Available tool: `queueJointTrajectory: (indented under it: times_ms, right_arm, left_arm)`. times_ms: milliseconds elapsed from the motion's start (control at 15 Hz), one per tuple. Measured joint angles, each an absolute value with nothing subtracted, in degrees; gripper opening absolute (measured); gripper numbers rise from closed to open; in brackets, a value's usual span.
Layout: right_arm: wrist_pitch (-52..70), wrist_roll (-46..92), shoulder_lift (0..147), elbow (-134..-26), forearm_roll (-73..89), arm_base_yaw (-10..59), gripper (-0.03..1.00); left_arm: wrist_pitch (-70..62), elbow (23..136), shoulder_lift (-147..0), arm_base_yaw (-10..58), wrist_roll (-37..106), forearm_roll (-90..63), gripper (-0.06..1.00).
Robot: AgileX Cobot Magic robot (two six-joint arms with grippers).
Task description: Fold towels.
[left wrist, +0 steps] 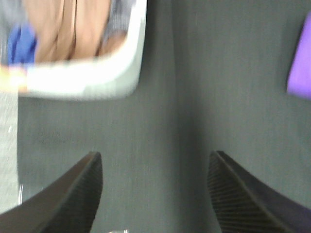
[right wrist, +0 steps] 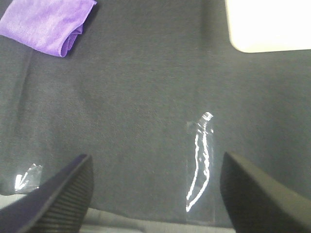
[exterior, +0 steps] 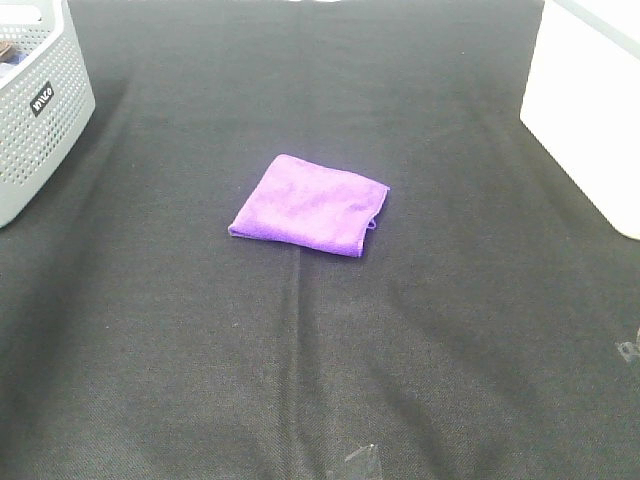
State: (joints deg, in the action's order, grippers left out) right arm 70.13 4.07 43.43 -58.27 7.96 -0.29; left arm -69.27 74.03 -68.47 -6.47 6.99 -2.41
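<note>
A bright purple towel (exterior: 309, 203) lies folded into a small square in the middle of the black cloth-covered table. Neither arm appears in the exterior high view. In the left wrist view my left gripper (left wrist: 154, 167) stands open over bare black cloth, with an edge of the towel (left wrist: 300, 63) far off to one side. In the right wrist view my right gripper (right wrist: 156, 172) is also open over bare cloth, and the folded towel (right wrist: 47, 22) lies well away from its fingers. Nothing is held by either gripper.
A grey perforated basket (exterior: 35, 105) stands at the back left; the left wrist view shows it (left wrist: 92, 77) holding tan and blue cloth. A white box (exterior: 590, 110) sits at the back right. Clear tape strips (right wrist: 199, 165) lie on the cloth near the front edge.
</note>
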Motion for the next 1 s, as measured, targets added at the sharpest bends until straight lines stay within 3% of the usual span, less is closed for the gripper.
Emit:
queueJointTrajectory:
  times_ms: [333, 600, 933, 1000]
  right_arm:
    - [70.19, 1.83, 16.33, -46.93, 1.2, -0.29, 0.78]
    - [70.19, 3.27, 4.53, -39.53, 0.69, -0.29, 0.78]
    - [70.36, 3.67, -0.23, -33.63, 0.69, -0.29, 0.78]
    - [69.56, 3.67, -0.23, -31.34, 1.43, -0.29, 0.78]
  left_arm:
    - [-67.32, 49.56, -35.47, -6.47, 7.28, -1.32, 0.6]
    - [-69.61, 41.31, -15.99, -4.81, 7.45, -0.97, 0.6]
    - [-69.79, 37.47, -4.58, -1.95, 5.56, 0.63, 0.6]
    - [-69.84, 33.75, -0.06, -1.89, 3.32, -0.92, 0.67]
